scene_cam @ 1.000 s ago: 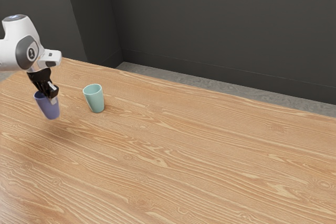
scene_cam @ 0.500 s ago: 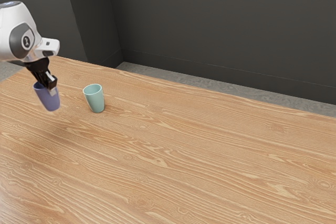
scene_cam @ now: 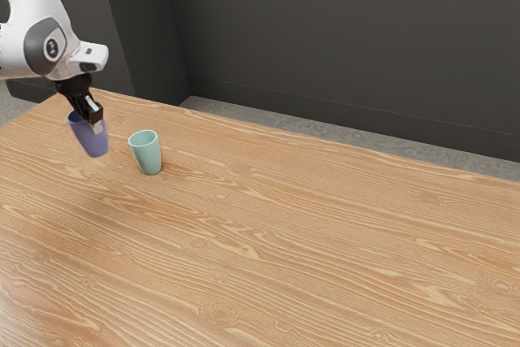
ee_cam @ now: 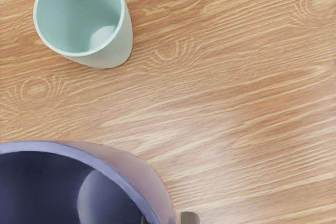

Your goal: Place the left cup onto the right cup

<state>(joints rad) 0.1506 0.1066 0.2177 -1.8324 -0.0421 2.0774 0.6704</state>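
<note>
My gripper hangs at the upper left of the exterior view, jaws clamped on the rim of the purple cup. The cup is tilted and held clear of the wooden table. The teal cup stands upright on the table, near the purple one on the exterior view's right (the two are not touching). In the wrist view the purple cup sits just under my hand, with the teal cup's open mouth beyond it.
</note>
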